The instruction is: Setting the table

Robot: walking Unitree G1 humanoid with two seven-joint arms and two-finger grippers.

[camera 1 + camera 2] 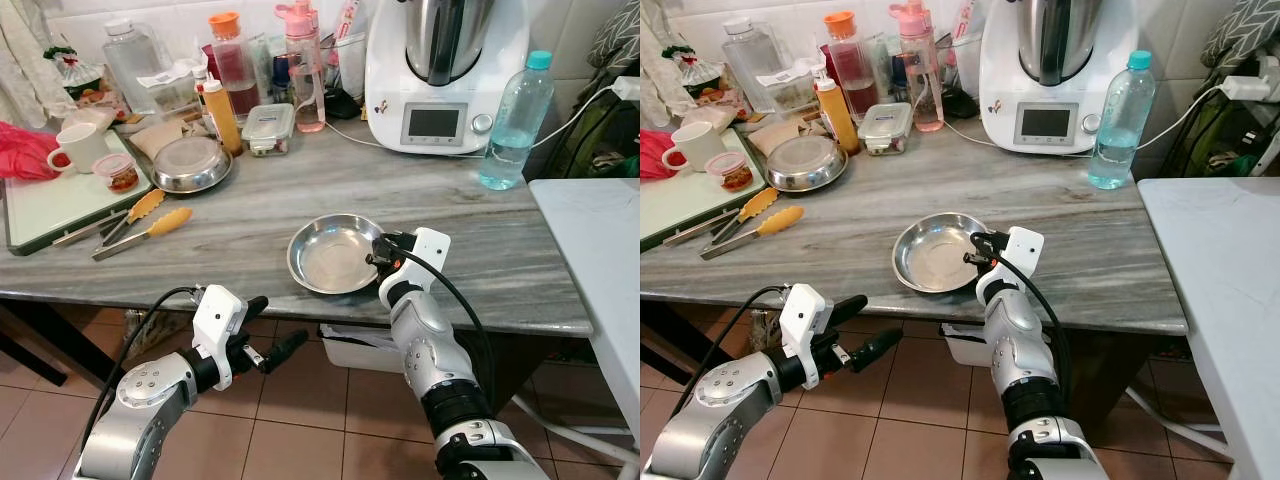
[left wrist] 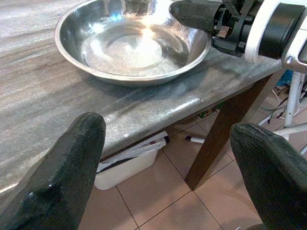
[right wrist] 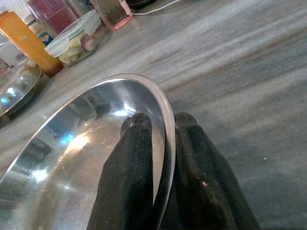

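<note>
Here we see the right gripper [image 3: 160, 143] clenched on the rim of the steel bowl [image 1: 330, 255], one black finger inside the rim and the other outside, as the right wrist view makes plain. The bowl sits upright on the grey marbled surface [image 1: 480, 250], close to its front edge and roughly in the middle of it. Our left gripper [image 1: 268, 335] hangs near the edge of the surface, in front of it and over the tiled floor [image 1: 300, 410], with its fingers [image 2: 62, 177] spread apart and nothing between them; the left wrist view looks past them at the bowl and the right gripper. Farther back on the surface we see a second steel dish [image 1: 190, 165] near an orange squeeze bottle [image 1: 222, 115], a pair of yellow-tipped tongs [image 1: 145, 228] to the left, a white kitchen machine [image 1: 445, 75] and a clear water bottle [image 1: 515, 120] with a teal cap to the right.
</note>
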